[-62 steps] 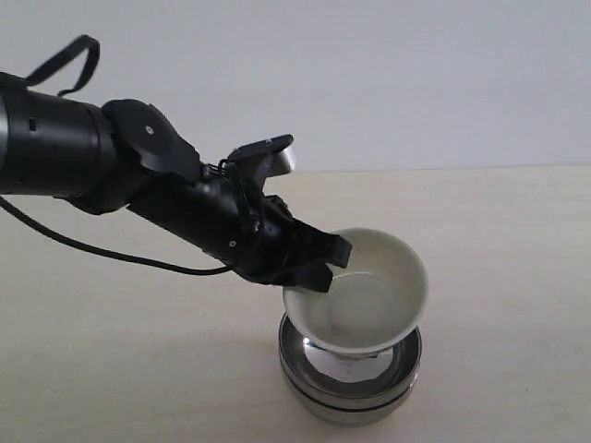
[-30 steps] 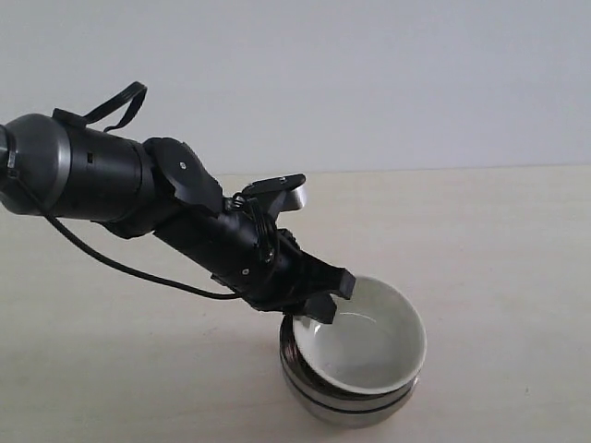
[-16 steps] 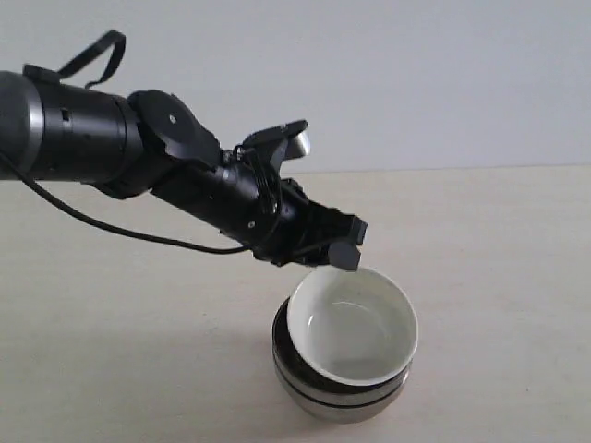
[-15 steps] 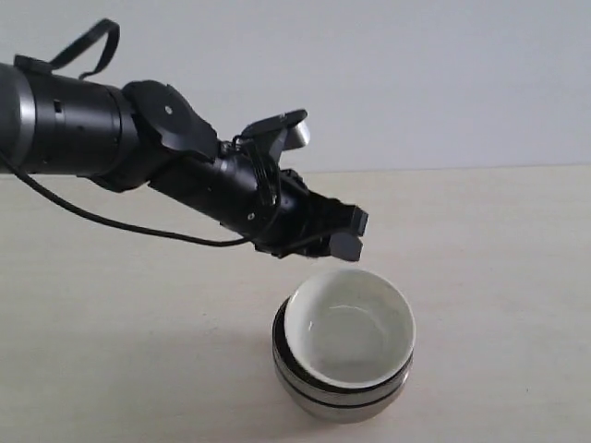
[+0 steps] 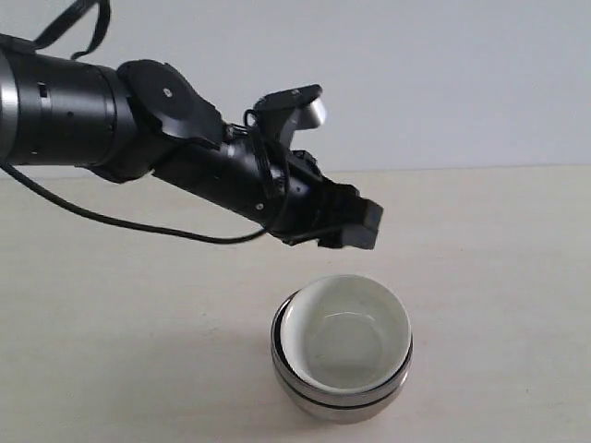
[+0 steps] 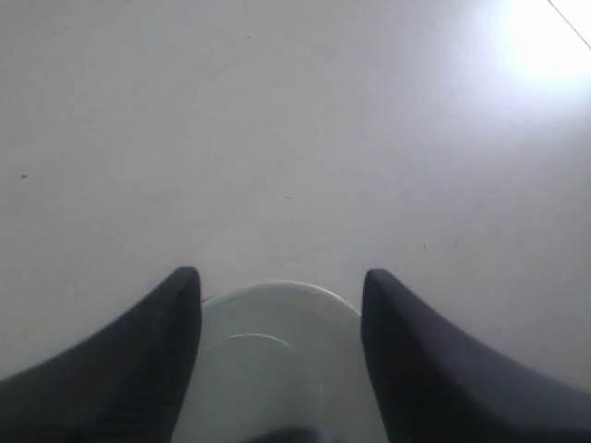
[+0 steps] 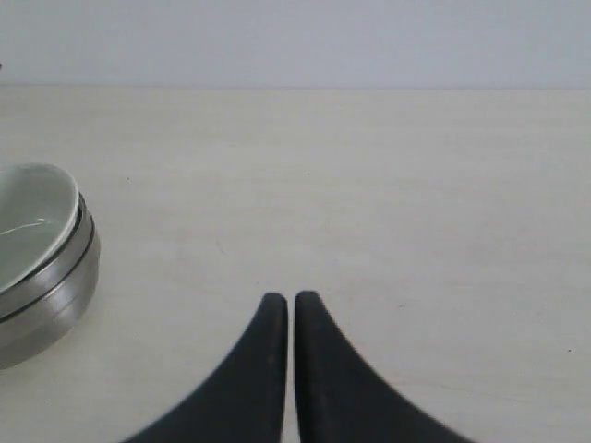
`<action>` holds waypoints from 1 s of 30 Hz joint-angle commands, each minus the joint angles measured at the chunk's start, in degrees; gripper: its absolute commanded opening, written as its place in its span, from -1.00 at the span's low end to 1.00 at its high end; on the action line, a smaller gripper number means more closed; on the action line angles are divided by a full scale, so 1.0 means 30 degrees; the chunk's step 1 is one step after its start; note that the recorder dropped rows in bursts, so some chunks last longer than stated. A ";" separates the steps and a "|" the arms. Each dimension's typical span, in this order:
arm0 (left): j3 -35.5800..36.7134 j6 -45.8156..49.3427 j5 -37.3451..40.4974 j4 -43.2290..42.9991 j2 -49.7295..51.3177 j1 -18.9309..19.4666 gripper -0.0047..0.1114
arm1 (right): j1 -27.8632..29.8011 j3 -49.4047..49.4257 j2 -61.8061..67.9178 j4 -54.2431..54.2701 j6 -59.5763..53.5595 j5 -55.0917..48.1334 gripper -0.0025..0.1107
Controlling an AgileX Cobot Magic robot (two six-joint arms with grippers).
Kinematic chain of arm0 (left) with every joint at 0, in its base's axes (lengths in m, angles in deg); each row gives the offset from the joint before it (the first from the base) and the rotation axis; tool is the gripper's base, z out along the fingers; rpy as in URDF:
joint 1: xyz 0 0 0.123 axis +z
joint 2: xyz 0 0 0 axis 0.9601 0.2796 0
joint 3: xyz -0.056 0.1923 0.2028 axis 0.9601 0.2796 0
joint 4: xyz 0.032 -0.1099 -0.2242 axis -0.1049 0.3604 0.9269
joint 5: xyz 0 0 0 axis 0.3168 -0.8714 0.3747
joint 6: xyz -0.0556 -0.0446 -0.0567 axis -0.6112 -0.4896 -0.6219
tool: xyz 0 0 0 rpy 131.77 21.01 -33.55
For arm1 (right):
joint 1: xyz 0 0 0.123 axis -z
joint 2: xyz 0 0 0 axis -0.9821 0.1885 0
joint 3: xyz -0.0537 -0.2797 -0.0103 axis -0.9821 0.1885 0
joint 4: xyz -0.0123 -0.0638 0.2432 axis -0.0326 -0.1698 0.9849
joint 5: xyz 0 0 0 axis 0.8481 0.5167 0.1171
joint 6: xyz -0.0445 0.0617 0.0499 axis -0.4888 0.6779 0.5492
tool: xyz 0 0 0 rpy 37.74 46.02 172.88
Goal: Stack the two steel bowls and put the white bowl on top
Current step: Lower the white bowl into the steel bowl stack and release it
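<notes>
The white bowl [image 5: 343,332] sits nested at a tilt in the two stacked steel bowls [image 5: 340,401] near the table's front edge. My left gripper [image 5: 355,229] hovers open just above and behind the stack, touching nothing. In the left wrist view the white bowl [image 6: 277,360] lies below, between the spread black fingers [image 6: 166,341], and my left gripper [image 6: 282,275] is empty. In the right wrist view my right gripper [image 7: 292,299] is shut with nothing in it, low over the table, and the steel bowls [image 7: 51,295] with the white bowl [image 7: 32,217] inside stand off to one side.
The beige tabletop [image 5: 499,249] stretches to a pale wall behind. A black cable [image 5: 111,221] hangs from the left arm over the table's left part. The right arm does not show in the exterior view.
My left gripper opened, let go of the white bowl and rose up and back from the stack. The white bowl settled tilted inside the steel bowls. The right gripper stayed shut.
</notes>
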 commanded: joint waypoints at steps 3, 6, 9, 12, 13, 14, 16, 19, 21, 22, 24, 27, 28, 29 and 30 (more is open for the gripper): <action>-0.0061 0.3233 -0.2702 0.0064 0.1471 -0.2367 -0.30 | 0.0051 -0.0009 -0.0100 -0.0142 0.0098 0.0076 -0.96; -0.0061 0.3662 -0.3538 0.0064 0.2142 -0.2778 -0.79 | 0.0051 -0.0009 -0.0100 -0.0142 0.0098 0.0076 -0.96; -0.0061 0.4052 -0.4149 0.0064 0.2625 -0.2813 -0.85 | 0.0051 -0.0009 -0.0100 -0.0142 0.0098 0.0076 -0.96; -0.0061 0.4052 -0.4453 0.0064 0.3075 -0.2813 -0.85 | 0.0051 -0.0009 -0.0100 -0.0142 0.0098 0.0076 -0.96; -0.0061 0.4052 -0.4450 0.0064 0.3175 -0.2813 -0.85 | 0.0051 -0.0009 -0.0100 -0.0142 0.0098 0.0076 -0.96; -0.0061 0.4052 -0.4450 0.0064 0.3364 -0.2813 -0.85 | 0.0051 -0.0009 -0.0100 -0.0142 0.0098 0.0076 -0.96; -0.0061 0.4052 -0.4450 0.0142 0.3637 -0.2813 -0.85 | 0.0051 -0.0009 -0.0100 -0.0142 0.0098 0.0076 -0.96; -0.0061 0.4052 -0.4450 0.0173 0.3790 -0.2813 -0.85 | 0.0051 -0.0009 -0.0100 -0.0142 0.0098 0.0076 -0.96; -0.0061 0.4052 -0.4676 0.0173 0.3700 -0.2813 -0.85 | 0.0051 -0.0009 -0.0100 -0.0142 0.0098 0.0076 -0.96; -0.0061 0.4052 -0.4732 0.0173 0.3620 -0.2813 -0.85 | 0.0051 -0.0009 -0.0100 -0.0142 0.0098 0.0076 -0.96; -0.0061 0.4052 -0.4822 0.0173 0.3410 -0.2813 -0.85 | 0.0051 -0.0009 -0.0100 -0.0142 0.0098 0.0076 -0.96; -0.0061 0.4089 -0.4822 0.0173 0.2873 -0.2813 -0.85 | 0.0051 -0.0009 -0.0100 -0.0142 0.0098 0.0076 -0.96; -0.0061 0.4126 -0.4822 0.0173 0.2637 -0.2813 -0.85 | 0.0051 -0.0009 -0.0100 -0.0142 0.0098 0.0076 -0.96; -0.0061 0.4120 -0.4783 0.0132 0.2404 -0.2813 -0.85 | 0.0051 -0.0009 -0.0100 -0.0142 0.0098 0.0076 -0.96; -0.0061 0.4120 -0.4713 0.0080 0.2147 -0.2813 -0.85 | 0.0051 -0.0009 -0.0100 -0.0142 0.0098 0.0076 -0.96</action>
